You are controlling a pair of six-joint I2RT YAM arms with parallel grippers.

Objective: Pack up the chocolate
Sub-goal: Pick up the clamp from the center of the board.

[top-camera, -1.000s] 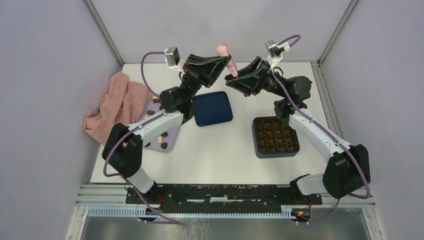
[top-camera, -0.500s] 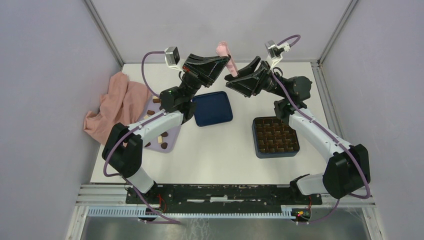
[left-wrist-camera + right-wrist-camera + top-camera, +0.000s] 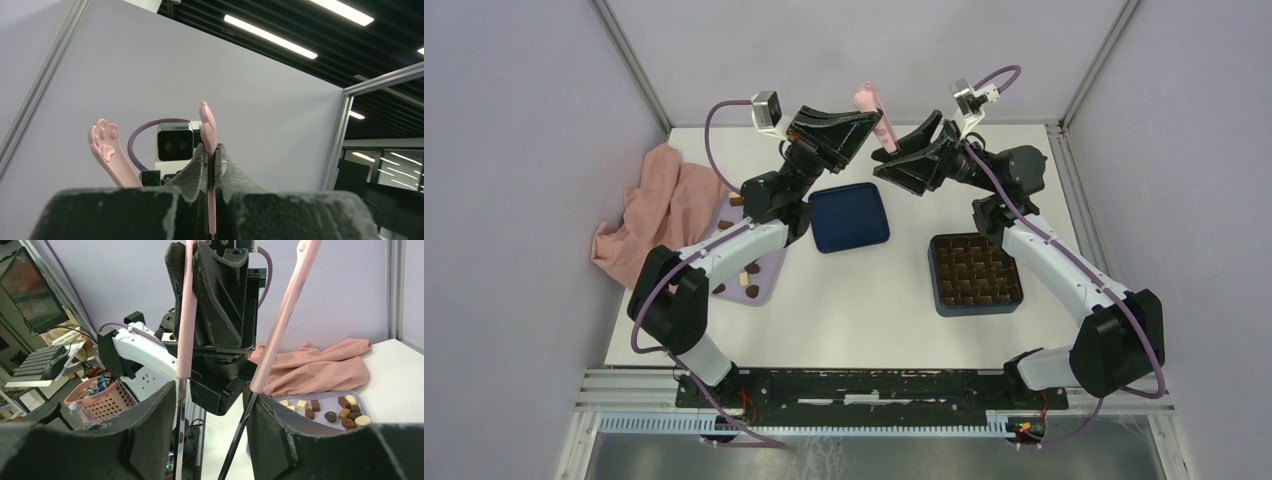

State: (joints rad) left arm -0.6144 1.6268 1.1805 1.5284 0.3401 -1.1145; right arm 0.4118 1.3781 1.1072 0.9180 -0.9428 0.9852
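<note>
A: What is happening over the table (image 3: 864,300)?

B: Both arms are reaching high above its far side, wrists facing each other. Below them the dark blue box (image 3: 980,309) is sitting on the right and the lilac tray (image 3: 769,272) on the left, partly under the left arm.

A: And what is changing?

B: The right gripper (image 3: 210,390) is spreading. Its jaws are standing visibly wider than a second ago, and that wrist is staying at about the same height.

A: The left gripper (image 3: 211,150)?

B: It is staying clamped tight on one leg of the pink tongs (image 3: 208,122). Its wrist view is showing that leg pinched between the closed fingers, while the other paw-tipped leg is sticking out free to the side.

A: So the tongs are changing hands?

B: It is looking that way. Both legs are running up between the right jaws, but whether the pads are touching them is not showing. Either the right is letting go, or it is settling into a wider hold.

A: What is that meaning for the packing?

B: It is still waiting. The chocolate (image 3: 345,410) is lying on the lilac tray, just beside the pink cloth (image 3: 320,367), well apart from the box. Whether any piece is already sitting in the grid is too small to tell.
</note>
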